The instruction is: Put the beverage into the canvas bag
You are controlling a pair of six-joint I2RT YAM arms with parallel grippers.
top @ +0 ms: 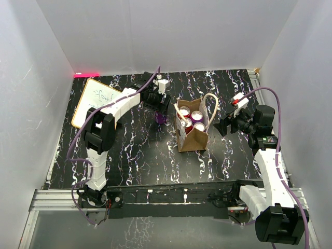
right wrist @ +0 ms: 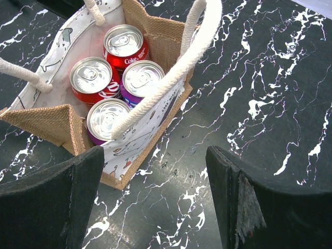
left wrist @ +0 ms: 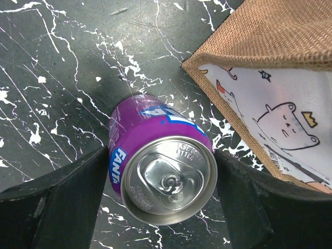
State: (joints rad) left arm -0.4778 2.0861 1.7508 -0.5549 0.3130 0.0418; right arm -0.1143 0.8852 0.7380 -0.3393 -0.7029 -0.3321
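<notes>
We're looking straight down on the purple Fanta can [left wrist: 163,171]. It's a smooth aluminium cylinder, silver lid and pull tab facing up, standing upright on the black, white-veined table [left wrist: 46,62]. The left gripper [left wrist: 161,161] has its two matte black fingers set wide, one on each side of the can. As far as we can see, both are still closing in on it, so it doesn't yet have the can in its grasp down on the tabletop.

Just to the right, across a narrow strip of table, stands the canvas bag [top: 193,139]. It's boxy and upright, with coarse tan weave on its ends and a pale side panel printed with little cartoon animals. Two thick cream rope handles [right wrist: 176,62] arch over its open mouth.

Inside we count four cans packed upright, shiny tops showing. There are two red Coke cans [right wrist: 123,44] and two purple cans [right wrist: 142,78].

Over on the bag's right, the right gripper [right wrist: 154,153] hovers with its black fingers spread wide. It holds nothing, and only table and the bag's near corner show between them.
</notes>
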